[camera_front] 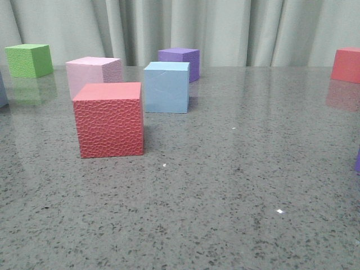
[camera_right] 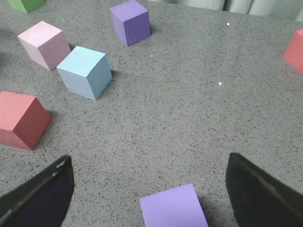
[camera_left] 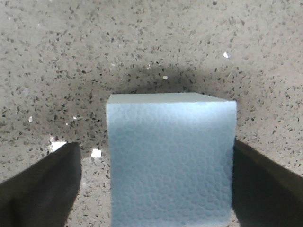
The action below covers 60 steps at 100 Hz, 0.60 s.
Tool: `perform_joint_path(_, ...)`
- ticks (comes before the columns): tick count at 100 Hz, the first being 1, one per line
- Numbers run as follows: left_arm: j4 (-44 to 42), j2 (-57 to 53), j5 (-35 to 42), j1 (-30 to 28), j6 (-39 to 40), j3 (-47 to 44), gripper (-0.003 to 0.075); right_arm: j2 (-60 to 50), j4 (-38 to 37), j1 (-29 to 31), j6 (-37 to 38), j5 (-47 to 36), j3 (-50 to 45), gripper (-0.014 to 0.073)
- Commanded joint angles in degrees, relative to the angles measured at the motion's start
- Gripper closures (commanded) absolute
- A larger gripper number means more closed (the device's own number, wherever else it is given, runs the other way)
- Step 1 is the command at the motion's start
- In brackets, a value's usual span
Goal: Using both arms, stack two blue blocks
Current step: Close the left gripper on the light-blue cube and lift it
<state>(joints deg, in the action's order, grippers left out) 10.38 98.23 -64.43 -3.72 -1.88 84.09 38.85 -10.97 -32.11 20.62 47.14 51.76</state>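
Observation:
One pale blue block (camera_left: 170, 161) fills the left wrist view, resting on the speckled table. My left gripper (camera_left: 155, 144) is open and straddles it: one finger (camera_left: 42, 184) stands clear of the block's side, the other finger (camera_left: 265, 184) lies right along the opposite side. The second blue block (camera_front: 166, 87) sits mid-table behind the textured red cube (camera_front: 108, 119), and the right wrist view also shows this blue block (camera_right: 85, 71). My right gripper (camera_right: 149, 158) is open, far from it, with a light purple cube (camera_right: 174, 207) low between its fingers. Neither gripper shows in the front view.
Near the second blue block stand a pink cube (camera_front: 93, 73), a darker purple cube (camera_front: 180, 61) and a green cube (camera_front: 29, 59) at the far left. Another red cube (camera_front: 346, 64) sits at the far right. A curtain hangs behind the table.

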Motion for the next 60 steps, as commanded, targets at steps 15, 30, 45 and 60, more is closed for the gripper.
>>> perform_joint_path(15, 0.7, -2.3, 1.2, 0.3, -0.2, 1.8, 0.0370, -0.1, -1.5, 0.2, -0.3, -4.2, 1.4, -0.0050)
perform_joint_path(30, 0.7, -2.3, 1.2, 0.3, -0.2, 1.8, 0.0464, -0.1, -1.5, 0.2, -0.3, -4.2, 1.4, -0.0050)
perform_joint_path(45, 0.7, -2.3, 1.2, 0.3, -0.2, 1.8, 0.0535, -0.1, -1.5, 0.2, -0.3, -4.2, 1.4, -0.0050)
perform_joint_path(60, 0.7, -2.3, 1.4, 0.3, -0.2, 1.8, 0.0583, -0.1, -1.5, 0.2, -0.3, -4.2, 1.4, -0.0050)
